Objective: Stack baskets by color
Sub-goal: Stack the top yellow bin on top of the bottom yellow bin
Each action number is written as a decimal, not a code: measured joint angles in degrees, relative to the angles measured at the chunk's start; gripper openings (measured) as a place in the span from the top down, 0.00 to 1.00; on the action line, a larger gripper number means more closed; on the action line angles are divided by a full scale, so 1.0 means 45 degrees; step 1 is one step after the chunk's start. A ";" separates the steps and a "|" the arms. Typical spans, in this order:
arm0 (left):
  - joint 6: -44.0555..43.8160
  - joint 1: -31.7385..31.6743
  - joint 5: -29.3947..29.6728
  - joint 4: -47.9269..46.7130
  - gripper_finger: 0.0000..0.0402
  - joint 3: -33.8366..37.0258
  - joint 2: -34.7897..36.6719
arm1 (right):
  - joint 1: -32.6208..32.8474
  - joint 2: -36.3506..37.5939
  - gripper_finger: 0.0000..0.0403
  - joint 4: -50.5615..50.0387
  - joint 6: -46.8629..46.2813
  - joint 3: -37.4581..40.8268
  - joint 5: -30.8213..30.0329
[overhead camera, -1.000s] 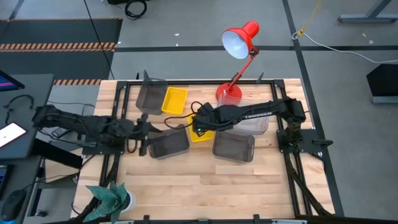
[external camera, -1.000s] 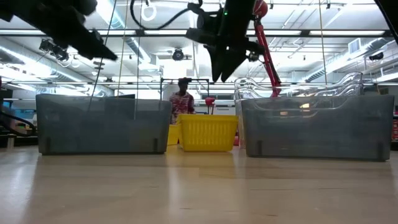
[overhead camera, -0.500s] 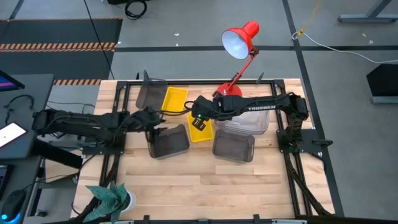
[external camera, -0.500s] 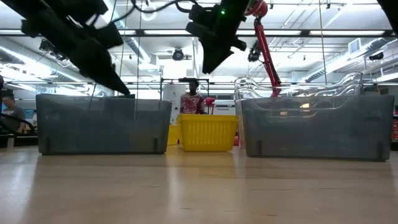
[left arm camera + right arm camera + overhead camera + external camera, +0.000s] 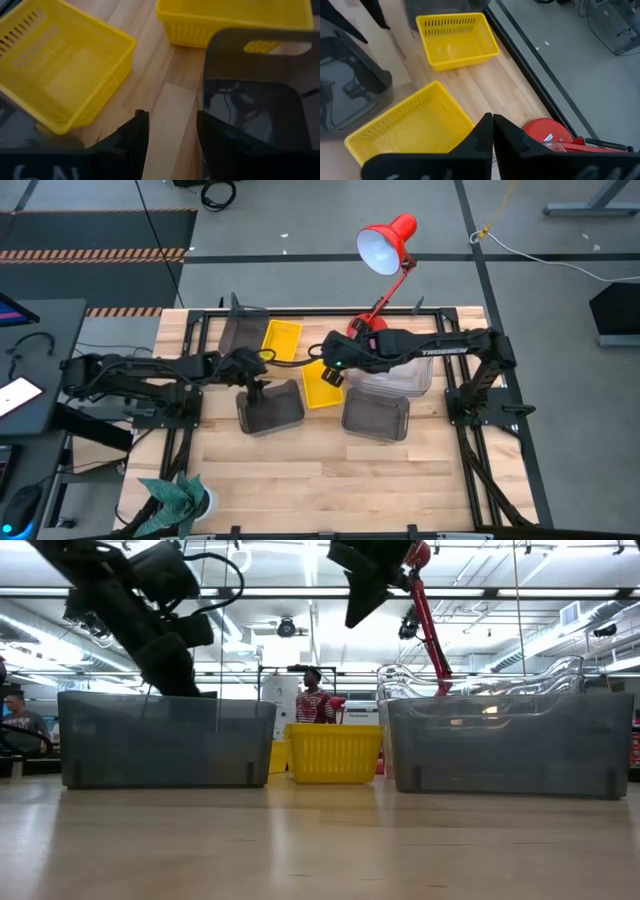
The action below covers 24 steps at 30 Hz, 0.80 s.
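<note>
your left gripper (image 5: 170,132) is beside the smoky grey plastic basket's (image 5: 270,408) wall, fingers wide, to grip; right gripper (image 5: 492,131) closed, empty, above the yellow mesh basket (image 5: 412,127).

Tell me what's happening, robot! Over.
Left end effector open beside grey basket. Right end effector shut, empty, above yellow basket. No grey or yellow baskets stacked here yet.

I see two bright yellow baskets (image 5: 456,38) with little slots in their sides, and smoky grey baskets (image 5: 271,408) you can see through. My lamp (image 5: 384,242) is red, and the table (image 5: 330,480) is pale wood.
</note>
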<state>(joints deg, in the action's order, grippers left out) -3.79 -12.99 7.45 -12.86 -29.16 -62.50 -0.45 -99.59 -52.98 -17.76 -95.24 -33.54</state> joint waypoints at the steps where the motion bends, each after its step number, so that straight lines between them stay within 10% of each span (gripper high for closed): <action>1: 0.0028 -0.0055 -0.0024 -0.0129 0.57 -0.0199 -0.0150 | 0.0004 0.0205 0.97 0.0287 -0.0003 0.0346 0.0003; 24: 0.2060 -0.1103 0.0455 0.0856 0.57 -0.0978 -0.1277 | 0.2666 0.4674 0.97 0.3644 -0.1568 0.5974 -0.0676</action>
<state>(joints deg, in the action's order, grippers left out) 5.48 -17.96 9.49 -9.01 -33.56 -68.25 11.54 -78.56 -36.58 -24.82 -68.36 -36.58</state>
